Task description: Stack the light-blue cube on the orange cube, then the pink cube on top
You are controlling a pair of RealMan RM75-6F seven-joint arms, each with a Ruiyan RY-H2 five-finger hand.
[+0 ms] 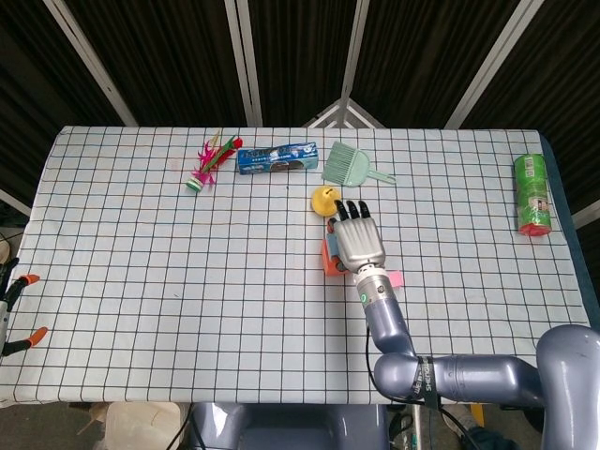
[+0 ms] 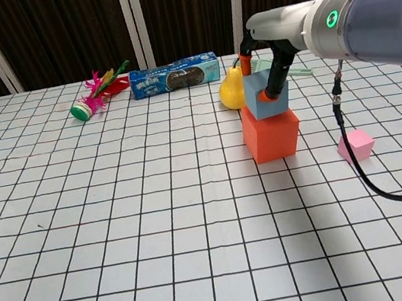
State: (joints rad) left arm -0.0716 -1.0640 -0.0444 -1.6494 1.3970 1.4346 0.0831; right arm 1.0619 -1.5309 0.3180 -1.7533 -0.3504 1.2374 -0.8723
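The light-blue cube [image 2: 260, 103] sits on top of the orange cube [image 2: 271, 137] near the table's middle. My right hand [image 2: 269, 68] reaches in to it from the right and grips it, fingers on its near and far faces. In the head view the right hand [image 1: 359, 244] covers the blue cube, and only a sliver of the orange cube [image 1: 327, 262] shows. The pink cube [image 2: 356, 145] lies on the cloth to the right of the stack, apart from it. My left hand [image 1: 13, 309] shows only as orange-tipped fingers, spread, at the left edge off the table.
A yellow pear-shaped toy [image 2: 230, 90] stands just behind the stack. Further back lie a blue biscuit pack [image 2: 175, 76], a feathered shuttlecock [image 2: 95, 95] and a green brush [image 1: 349, 165]. A green can [image 1: 532, 193] lies at the far right edge.
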